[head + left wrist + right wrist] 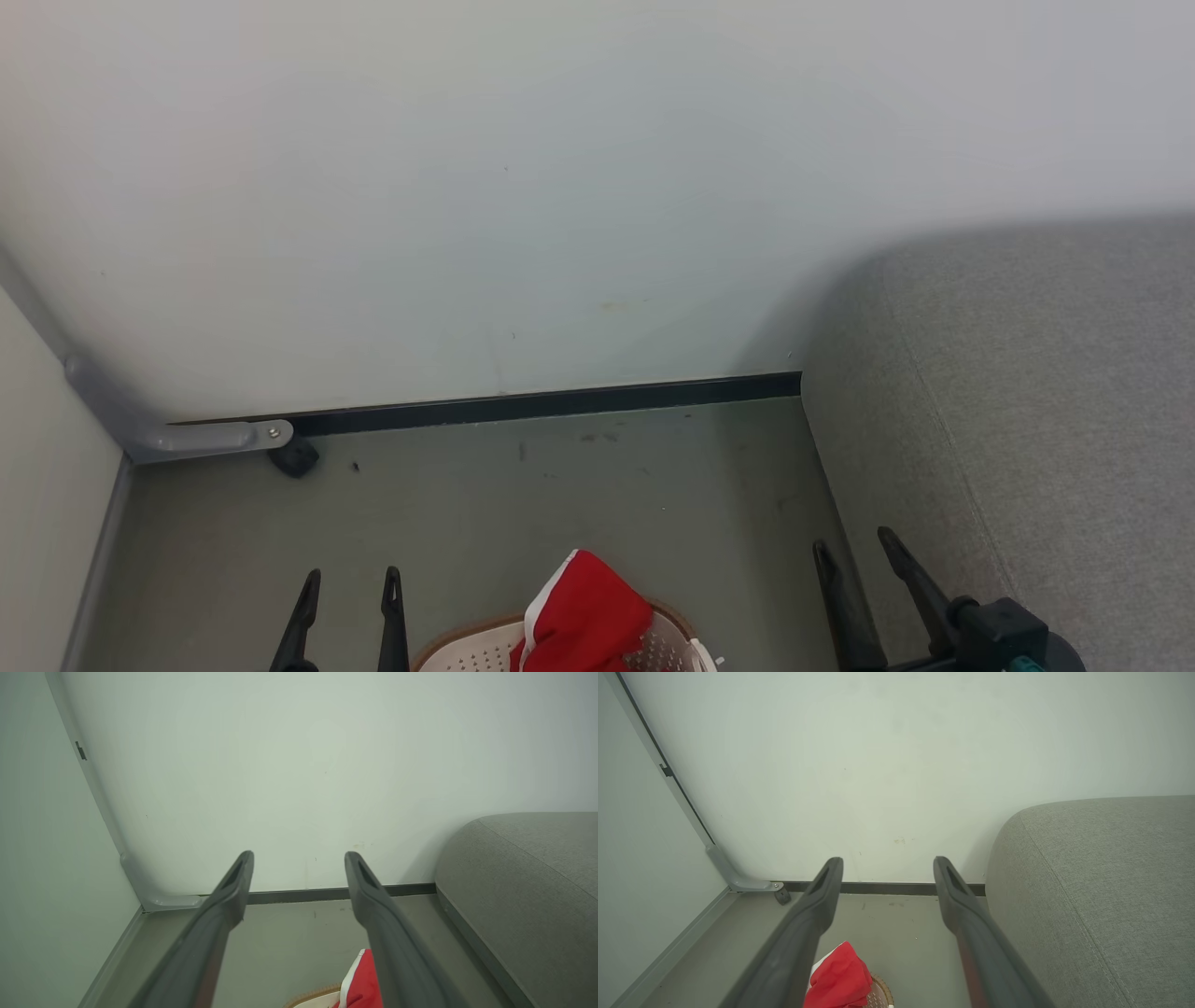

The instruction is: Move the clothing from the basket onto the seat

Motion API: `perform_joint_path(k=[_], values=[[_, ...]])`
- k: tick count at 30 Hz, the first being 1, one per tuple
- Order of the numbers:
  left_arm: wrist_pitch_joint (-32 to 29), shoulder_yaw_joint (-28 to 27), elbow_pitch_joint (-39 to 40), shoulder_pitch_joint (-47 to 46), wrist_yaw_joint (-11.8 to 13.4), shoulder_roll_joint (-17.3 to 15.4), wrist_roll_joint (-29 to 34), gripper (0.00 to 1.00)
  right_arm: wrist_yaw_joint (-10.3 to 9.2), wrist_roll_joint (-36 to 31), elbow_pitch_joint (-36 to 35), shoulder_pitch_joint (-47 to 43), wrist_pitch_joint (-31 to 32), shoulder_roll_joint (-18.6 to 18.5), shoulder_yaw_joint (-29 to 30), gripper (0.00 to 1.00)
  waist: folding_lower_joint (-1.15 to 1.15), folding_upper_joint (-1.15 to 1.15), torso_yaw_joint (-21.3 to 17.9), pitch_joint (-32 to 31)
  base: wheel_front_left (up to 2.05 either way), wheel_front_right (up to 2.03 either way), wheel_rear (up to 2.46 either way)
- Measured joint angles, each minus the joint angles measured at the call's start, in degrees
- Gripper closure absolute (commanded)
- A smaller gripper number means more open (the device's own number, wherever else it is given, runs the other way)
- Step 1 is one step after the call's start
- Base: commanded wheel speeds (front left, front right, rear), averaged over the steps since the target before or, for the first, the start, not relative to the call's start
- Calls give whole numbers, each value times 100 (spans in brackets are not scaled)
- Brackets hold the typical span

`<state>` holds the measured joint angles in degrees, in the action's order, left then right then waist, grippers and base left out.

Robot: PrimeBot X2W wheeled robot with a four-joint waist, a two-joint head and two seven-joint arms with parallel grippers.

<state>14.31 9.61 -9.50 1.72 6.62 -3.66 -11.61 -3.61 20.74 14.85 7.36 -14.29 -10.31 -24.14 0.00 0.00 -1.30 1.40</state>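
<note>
Left jaws and right jaws both spread, holding nothing. Clothing [583, 607] sits in the basket [467, 651], bottom centre, with the seat [1027, 420] at right. Looks soft, light, floppy, so I'd pinch the raised red fold.

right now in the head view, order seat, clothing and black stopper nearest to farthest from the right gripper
1. seat, just right of right gripper
2. clothing, in basket to its left
3. black stopper, far left by wall
</note>
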Motion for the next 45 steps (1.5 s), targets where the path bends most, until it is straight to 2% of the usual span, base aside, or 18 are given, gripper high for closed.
perform_joint_path(k=[12,20,35,45], values=[[0,-21,-62,-2,0,4,-136,0,7,0,-76,-4,0,14,82,0,0,0,-2,32,0,0,0],[0,38,-91,-197,-64,-55,-92,0,10,-107,-346,13,-1,-66,143,0,0,0,24,290,0,0,0],[-10,271,-655,-1182,-270,-220,221,0,13,-272,-892,625,-42,-241,483,0,1,0,-30,1285,0,0,0],[-99,631,-1245,-2020,-544,-278,513,0,10,-311,-1192,1322,-42,-241,730,0,1,1,-147,2179,0,0,0]])
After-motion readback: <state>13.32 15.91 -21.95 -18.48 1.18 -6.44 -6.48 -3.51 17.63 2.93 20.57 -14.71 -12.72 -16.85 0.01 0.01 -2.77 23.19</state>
